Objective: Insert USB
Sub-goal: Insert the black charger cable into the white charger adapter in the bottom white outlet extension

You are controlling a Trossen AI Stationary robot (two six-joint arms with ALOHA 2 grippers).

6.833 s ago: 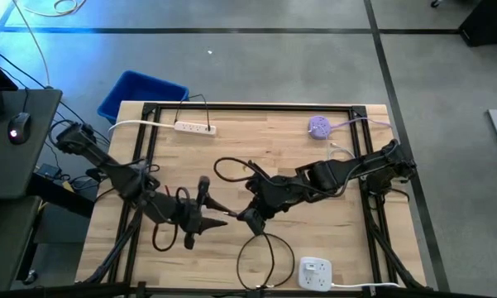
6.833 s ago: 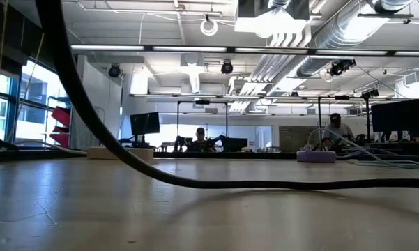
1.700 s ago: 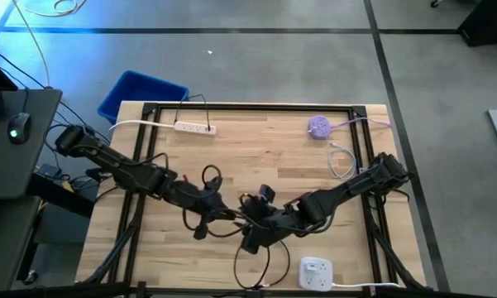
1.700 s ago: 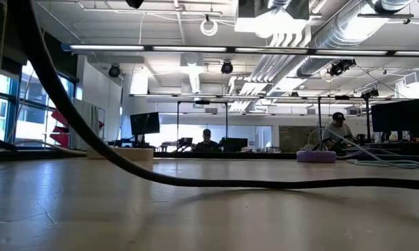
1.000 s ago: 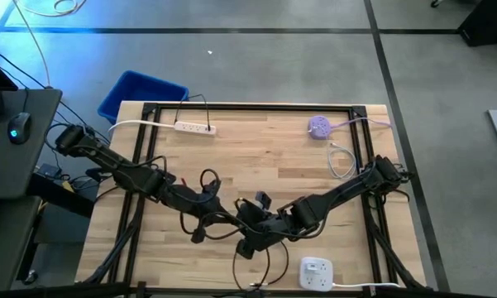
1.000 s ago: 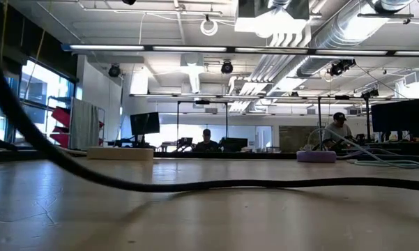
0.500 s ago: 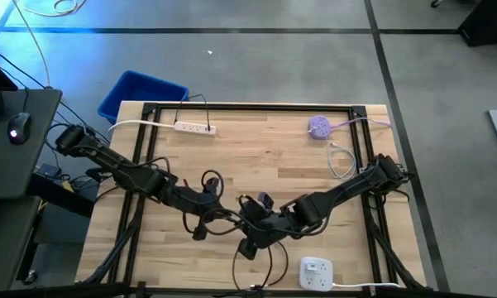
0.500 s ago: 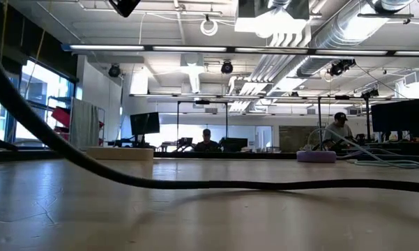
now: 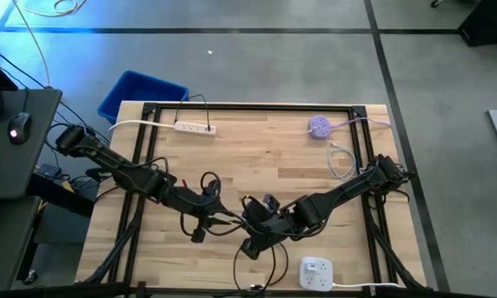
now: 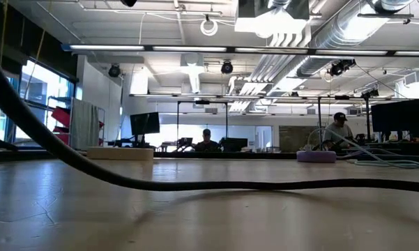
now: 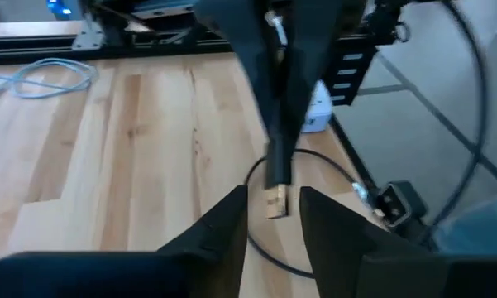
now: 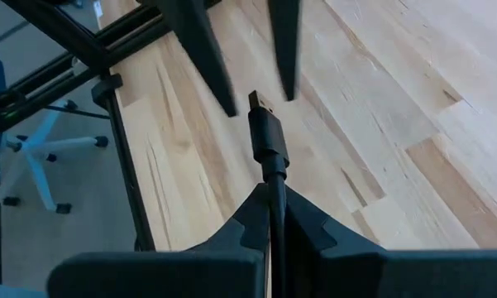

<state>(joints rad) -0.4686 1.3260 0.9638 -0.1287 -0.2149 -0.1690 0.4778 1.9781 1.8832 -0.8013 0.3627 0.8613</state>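
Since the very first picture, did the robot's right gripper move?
Yes. In the high view the right gripper has gone toward the white charger at the table's near edge, farther from the purple hub. Its fingers hold the USB cable.

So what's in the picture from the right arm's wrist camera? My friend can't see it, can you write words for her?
The right pincer is shut on a black USB cable, its metal plug pointing forward over the pale wooden table. Just beyond the plug hang the left pincer's two dark fingers, spread apart. A black metal frame runs along the table's edge.
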